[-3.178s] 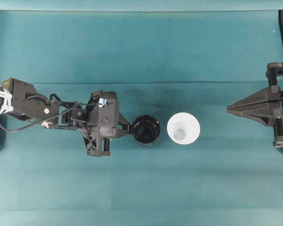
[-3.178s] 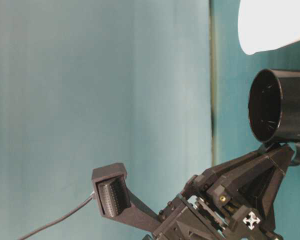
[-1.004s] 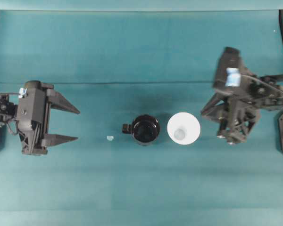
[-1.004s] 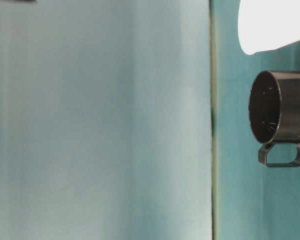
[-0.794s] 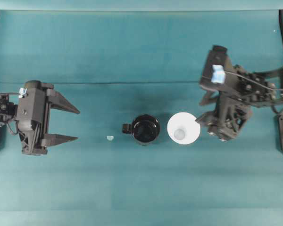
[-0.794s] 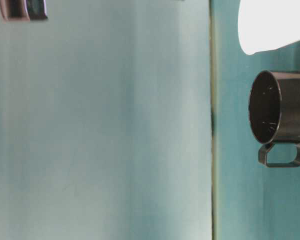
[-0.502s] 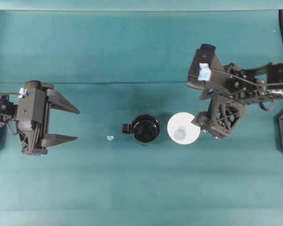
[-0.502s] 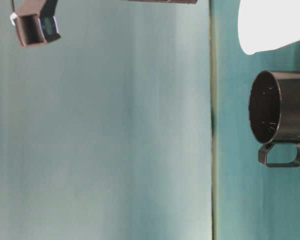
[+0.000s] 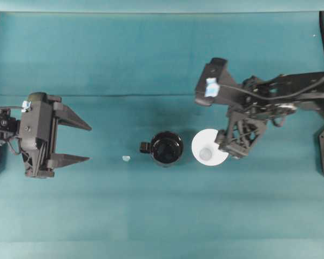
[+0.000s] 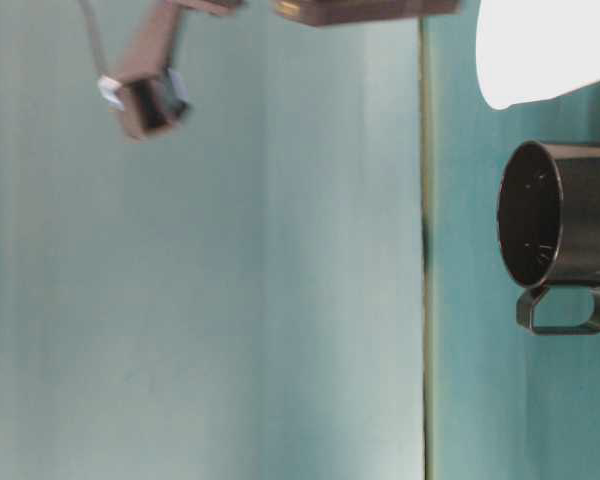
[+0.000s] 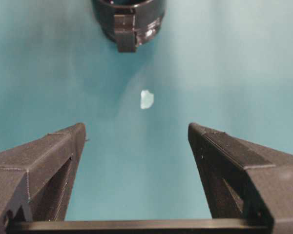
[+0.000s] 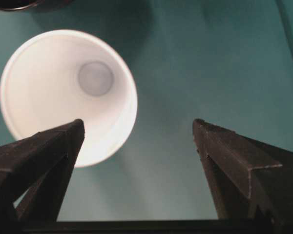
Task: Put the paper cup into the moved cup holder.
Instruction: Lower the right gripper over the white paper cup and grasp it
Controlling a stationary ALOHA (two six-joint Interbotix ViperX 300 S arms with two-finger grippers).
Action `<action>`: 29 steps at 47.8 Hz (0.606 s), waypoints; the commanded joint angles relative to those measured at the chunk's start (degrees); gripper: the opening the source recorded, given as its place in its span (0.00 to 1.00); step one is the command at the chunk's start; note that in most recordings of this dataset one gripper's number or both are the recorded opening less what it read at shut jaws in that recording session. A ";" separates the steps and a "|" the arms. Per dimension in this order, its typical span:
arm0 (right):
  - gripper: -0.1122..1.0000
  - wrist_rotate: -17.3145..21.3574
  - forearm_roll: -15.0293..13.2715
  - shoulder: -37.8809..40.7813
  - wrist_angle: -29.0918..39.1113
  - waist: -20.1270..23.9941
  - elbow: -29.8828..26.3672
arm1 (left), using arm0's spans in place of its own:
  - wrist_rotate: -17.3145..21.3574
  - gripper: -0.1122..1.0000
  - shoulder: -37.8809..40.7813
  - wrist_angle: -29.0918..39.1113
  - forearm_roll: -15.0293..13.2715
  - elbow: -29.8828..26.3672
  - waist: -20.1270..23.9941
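The white paper cup (image 9: 208, 148) stands upright on the teal cloth, just right of the black cup holder (image 9: 167, 148), whose handle points left. My right gripper (image 9: 227, 145) hangs open, pointing down over the cup's right rim. In the right wrist view the paper cup (image 12: 63, 92) lies to the upper left of the right gripper (image 12: 138, 123), with one fingertip (image 12: 71, 134) over its rim and nothing between the jaws. My left gripper (image 9: 89, 143) rests open far to the left, facing the cup holder (image 11: 129, 19). The left gripper (image 11: 136, 129) is empty.
A small pale scrap (image 9: 126, 158) lies on the cloth between the left gripper and the holder's handle, also seen as a scrap (image 11: 146, 99) ahead of the left jaws. The table-level view shows the holder (image 10: 565, 215) and cup (image 10: 545, 50) side by side.
My right arm has swung left from the table's right edge to the paper cup's right rim, and its jaws have opened wide. The left gripper has stayed back, open.
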 commanded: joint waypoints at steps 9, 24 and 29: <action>0.95 0.44 0.00 4.75 -5.36 -0.09 0.35 | 0.09 0.86 -0.18 0.09 0.09 -0.53 -0.18; 0.95 0.44 -0.09 5.45 -6.33 -0.53 1.58 | 0.09 0.86 -0.18 0.09 0.09 -0.53 -0.18; 0.95 0.53 -0.09 5.45 -7.21 -0.53 1.58 | 0.09 0.86 -0.18 0.09 0.09 -0.53 -0.18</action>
